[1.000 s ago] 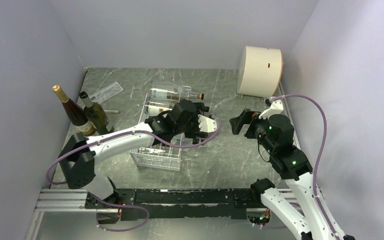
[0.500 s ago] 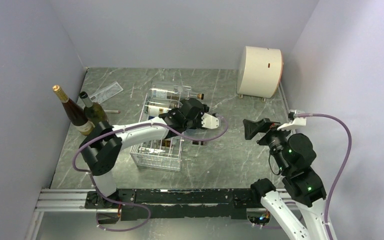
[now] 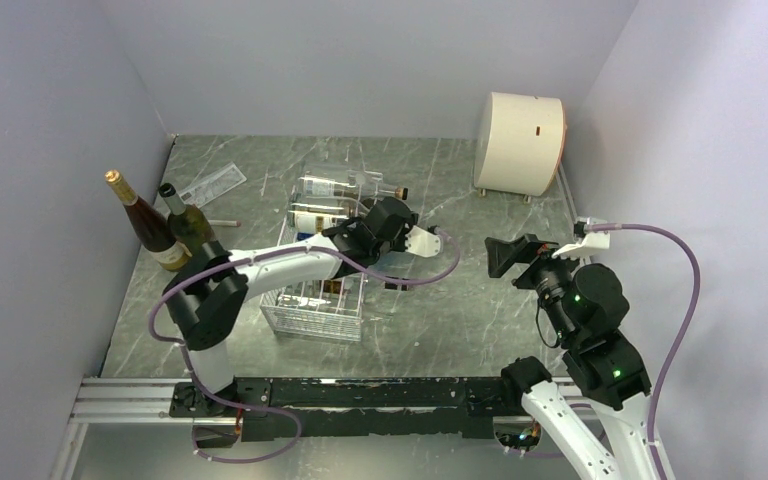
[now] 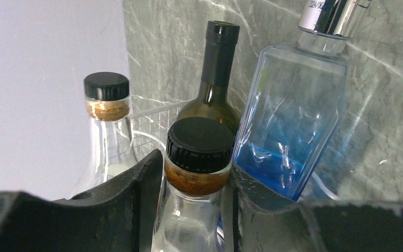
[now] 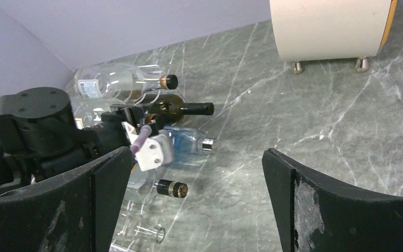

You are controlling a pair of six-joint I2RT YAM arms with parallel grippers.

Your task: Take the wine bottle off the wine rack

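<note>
Our left gripper [image 4: 194, 167] is clamped on the neck of the clear black-capped wine bottle [image 4: 199, 142]. The bottle lies in the white wire wine rack [image 3: 312, 316], beside a blue glass bottle [image 4: 288, 121]. Our right gripper [image 5: 195, 155] hangs over the marble table [image 5: 304, 121], fingers spread wide, well apart from the rack.

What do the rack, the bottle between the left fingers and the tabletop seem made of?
Wine rack: thin white-coated wire, likely metal, an open grid. Clear bottle in the left gripper: see-through, shiny, so probably glass; ribbed black cap, perhaps plastic. Table: glossy grey veined stone look, possibly only a printed surface.
</note>
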